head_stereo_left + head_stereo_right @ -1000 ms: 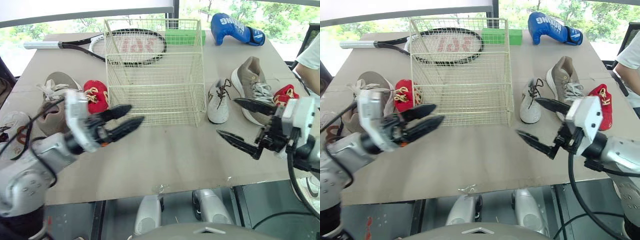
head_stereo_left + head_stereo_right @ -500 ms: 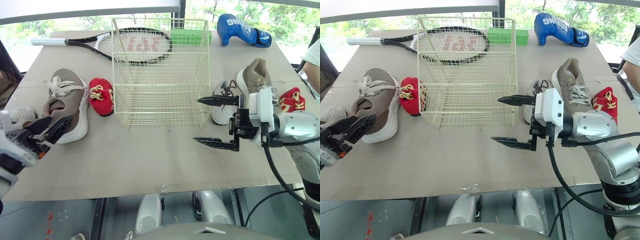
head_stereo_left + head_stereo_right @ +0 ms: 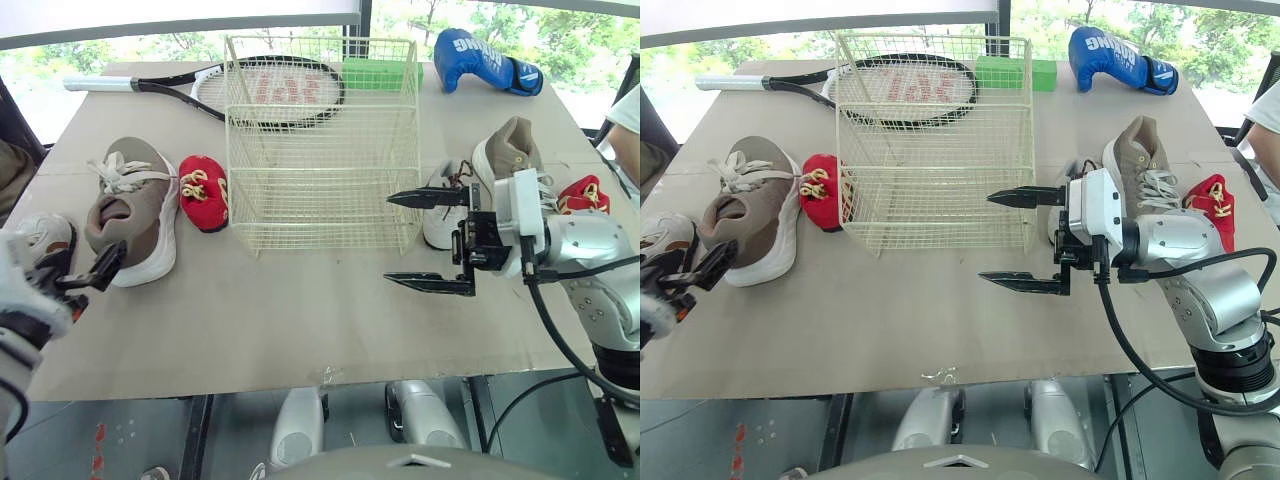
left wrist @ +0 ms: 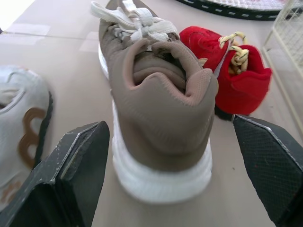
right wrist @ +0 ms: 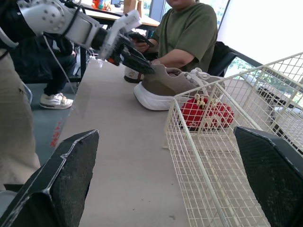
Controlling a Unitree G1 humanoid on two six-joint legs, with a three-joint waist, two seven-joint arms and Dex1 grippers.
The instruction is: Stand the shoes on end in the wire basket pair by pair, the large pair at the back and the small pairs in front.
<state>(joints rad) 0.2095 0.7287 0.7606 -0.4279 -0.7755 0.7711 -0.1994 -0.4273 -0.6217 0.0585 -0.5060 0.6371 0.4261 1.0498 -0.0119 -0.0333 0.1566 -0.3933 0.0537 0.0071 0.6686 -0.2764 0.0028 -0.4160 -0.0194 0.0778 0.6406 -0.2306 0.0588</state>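
We take the large pair first, since it belongs at the back of the wire basket (image 3: 320, 140), which stands empty mid-table. The nearer tan shoe (image 4: 158, 113) lies on its sole left of the basket, just beside a small red shoe (image 3: 203, 190). Its heel faces the left claw (image 3: 92, 272) and its long axis runs straight away from it, so the left arm is the one to reach.

That claw is spread wide and holds nothing. The left wrist view adds what the head views lack: the heel centred between the fingers, though we cannot quite tell whether the tips have drawn level with it.

The right claw (image 3: 390, 239) hangs wide open and empty before the basket's right front corner, near the second tan shoe (image 3: 505, 150).
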